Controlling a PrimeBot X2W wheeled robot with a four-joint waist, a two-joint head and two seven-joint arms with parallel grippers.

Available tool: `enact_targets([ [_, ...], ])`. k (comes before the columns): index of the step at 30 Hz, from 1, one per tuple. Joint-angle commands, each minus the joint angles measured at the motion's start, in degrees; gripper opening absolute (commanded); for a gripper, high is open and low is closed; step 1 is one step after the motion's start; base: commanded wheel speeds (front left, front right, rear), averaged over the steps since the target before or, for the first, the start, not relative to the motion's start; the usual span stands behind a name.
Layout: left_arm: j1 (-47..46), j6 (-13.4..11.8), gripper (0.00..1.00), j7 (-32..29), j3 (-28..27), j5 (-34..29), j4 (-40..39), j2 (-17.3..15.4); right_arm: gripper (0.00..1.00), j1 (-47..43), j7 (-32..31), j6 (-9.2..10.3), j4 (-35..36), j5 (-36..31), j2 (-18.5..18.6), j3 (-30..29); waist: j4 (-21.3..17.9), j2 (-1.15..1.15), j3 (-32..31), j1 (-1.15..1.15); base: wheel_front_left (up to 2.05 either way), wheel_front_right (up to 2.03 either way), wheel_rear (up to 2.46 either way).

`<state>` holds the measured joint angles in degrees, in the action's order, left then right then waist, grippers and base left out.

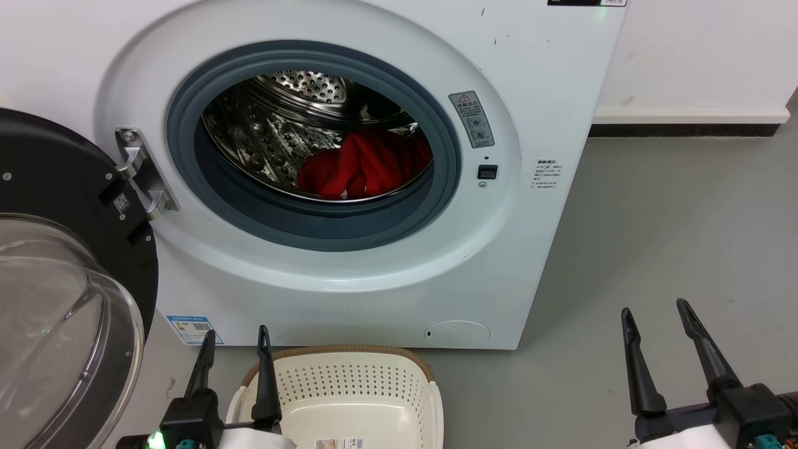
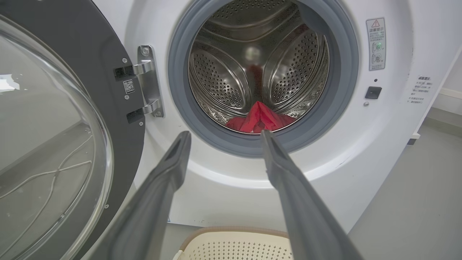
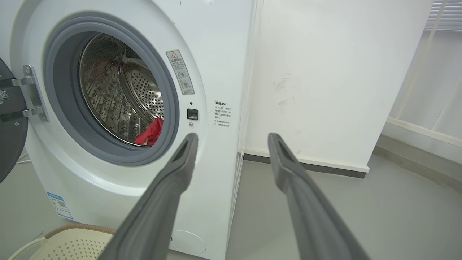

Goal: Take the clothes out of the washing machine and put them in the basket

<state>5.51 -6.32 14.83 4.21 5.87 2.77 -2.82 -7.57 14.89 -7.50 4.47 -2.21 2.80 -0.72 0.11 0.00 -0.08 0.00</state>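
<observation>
Item one: the clothes (image 1: 365, 165) lay as a bright red heap on the bottom of the steel drum (image 1: 274, 131), toward its right side in the head view. They sat wholly inside the washing machine (image 1: 374, 293), behind the grey gasket (image 1: 312, 224).

Item two: the door (image 1: 62, 299) stood swung wide to my left, hung on its metal hinge (image 1: 140, 171).

Item three: the basket (image 1: 349, 350) stood on the grey floor (image 1: 654, 218) just in front of the machine's base, below the porthole. Its cream bottom and a barcode sticker (image 1: 340, 444) were in plain sight.

Item four: my left pincer (image 1: 235, 332) was held low at the basket's left side. Its two dark fingers were spread well apart and had hold of nothing. In the head view one finger crossed in front of the basket's rim. In the left wrist view the fingers pointed at the porthole, and the red heap appeared between their tips.

Item five: my right pincer (image 1: 654, 308) hung over bare floor to the right of the machine, well apart from the basket. Its fingers were likewise spread wide, with nothing between them. The right wrist view showed them aimed at the machine's front right edge and the white wall (image 1: 698, 56) beyond
</observation>
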Motion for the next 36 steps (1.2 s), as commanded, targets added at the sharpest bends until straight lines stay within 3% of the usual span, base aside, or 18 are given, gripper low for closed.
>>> enact_targets([
  [1, 0.6, -0.3, 1.0, 0.5, 0.1, -0.4, -0.2, -0.1, 1.0, -0.8, 0.4, 0.02, 0.4, -0.6, 0.1, 0.0, 0.0, 0.0, 0.0, 0.0, 0.0, 0.0, 0.0],
  [30, -0.1, -0.1, 1.0, 0.4, -0.5, 0.0, 1.9, -0.1, 1.0, -0.6, 0.3, 0.02, -0.5, 1.5, 0.1, -0.2, -0.1, 0.0, 0.3, 0.0, 0.0, 0.0, 0.0],
  [36, -2.8, 1.2, 1.0, 0.4, -0.9, -0.3, 3.4, -0.1, 1.0, 0.4, 0.3, 0.02, -0.4, 1.5, 0.1, 0.2, -0.8, 0.0, 1.1, 0.0, 0.0, 0.0, 0.0],
])
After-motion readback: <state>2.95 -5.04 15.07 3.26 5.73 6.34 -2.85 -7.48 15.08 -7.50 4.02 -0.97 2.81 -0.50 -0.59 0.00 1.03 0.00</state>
